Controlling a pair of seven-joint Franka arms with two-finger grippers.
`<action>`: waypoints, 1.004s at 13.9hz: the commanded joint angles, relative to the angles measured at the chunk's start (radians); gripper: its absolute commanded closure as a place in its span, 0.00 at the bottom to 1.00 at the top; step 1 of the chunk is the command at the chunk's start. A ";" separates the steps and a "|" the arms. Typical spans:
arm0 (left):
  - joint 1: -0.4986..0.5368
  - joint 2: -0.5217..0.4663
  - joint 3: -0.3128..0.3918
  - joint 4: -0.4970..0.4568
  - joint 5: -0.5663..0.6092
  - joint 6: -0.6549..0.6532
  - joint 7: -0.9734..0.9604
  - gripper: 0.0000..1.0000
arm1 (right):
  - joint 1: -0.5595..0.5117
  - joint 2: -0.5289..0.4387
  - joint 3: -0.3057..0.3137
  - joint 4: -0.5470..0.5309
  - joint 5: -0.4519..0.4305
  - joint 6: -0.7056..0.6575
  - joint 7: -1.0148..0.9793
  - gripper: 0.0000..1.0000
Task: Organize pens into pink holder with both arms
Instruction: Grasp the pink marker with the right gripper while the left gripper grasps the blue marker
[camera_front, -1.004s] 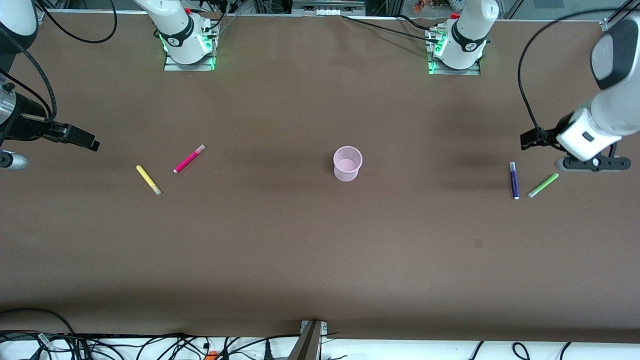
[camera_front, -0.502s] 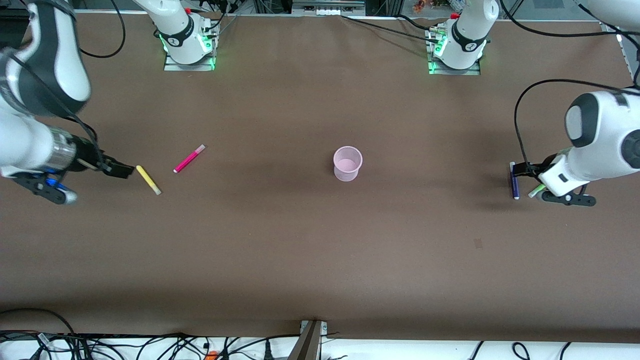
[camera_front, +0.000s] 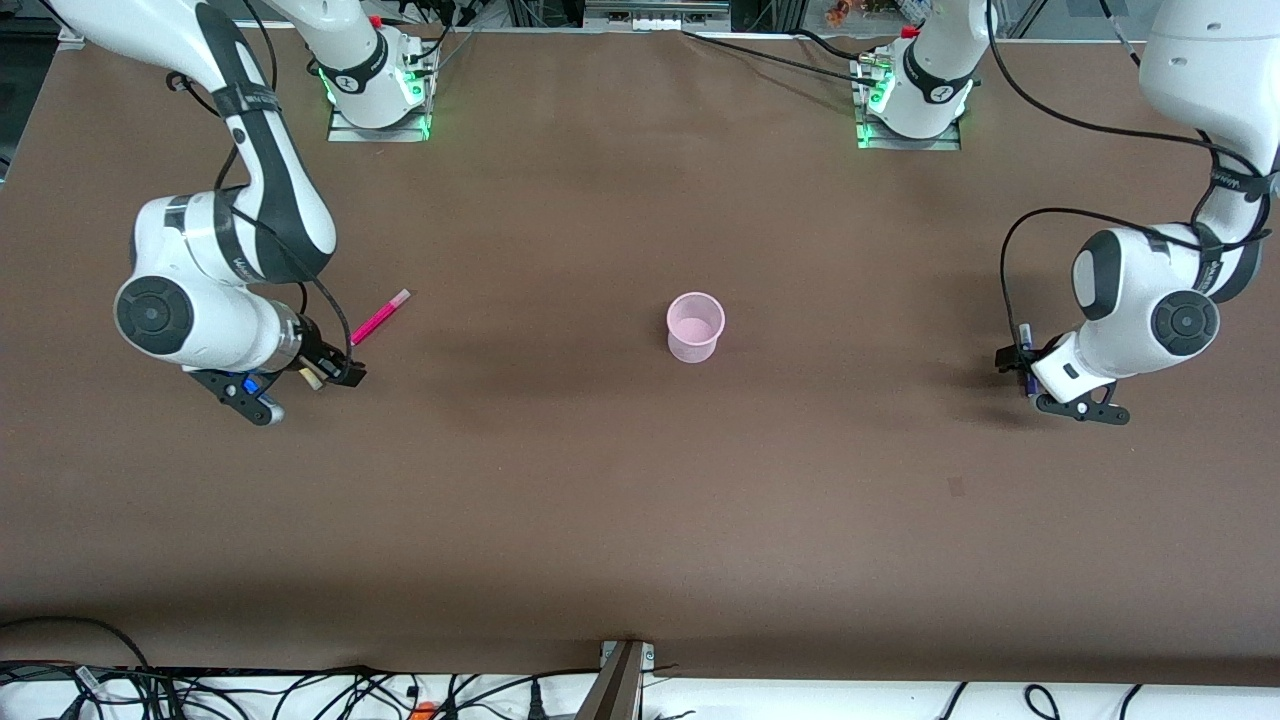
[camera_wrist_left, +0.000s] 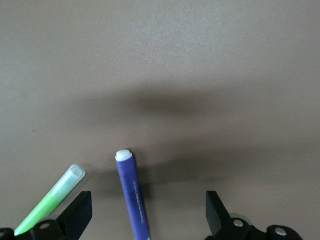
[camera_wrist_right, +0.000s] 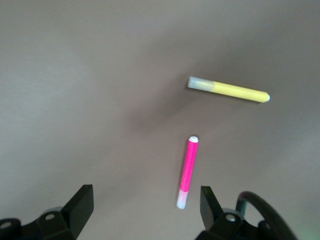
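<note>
The pink holder stands upright in the middle of the brown surface, with no pens in it. The left claw is low over the purple pen, its fingers spread wide on both sides. The green pen lies just beside it. The right claw is spread wide too, still well above the pink pen and yellow pen.

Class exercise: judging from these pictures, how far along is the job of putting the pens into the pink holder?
Nothing is done: the pink holder holds no pens. In hand: the open left gripper straddles the purple pen, beside the green pen; the open right gripper is still well above the magenta pen and yellow pen. All four remain.
</note>
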 joint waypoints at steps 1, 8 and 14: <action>0.012 0.011 -0.006 0.017 0.014 0.013 0.045 0.20 | -0.007 -0.037 -0.014 -0.111 -0.011 0.061 0.015 0.06; 0.014 0.043 -0.006 0.025 0.016 0.072 0.078 0.48 | -0.009 -0.039 -0.012 -0.361 -0.004 0.446 0.072 0.05; 0.020 0.043 -0.003 0.031 0.016 0.070 0.079 0.48 | -0.009 -0.040 -0.012 -0.473 -0.003 0.569 0.118 0.06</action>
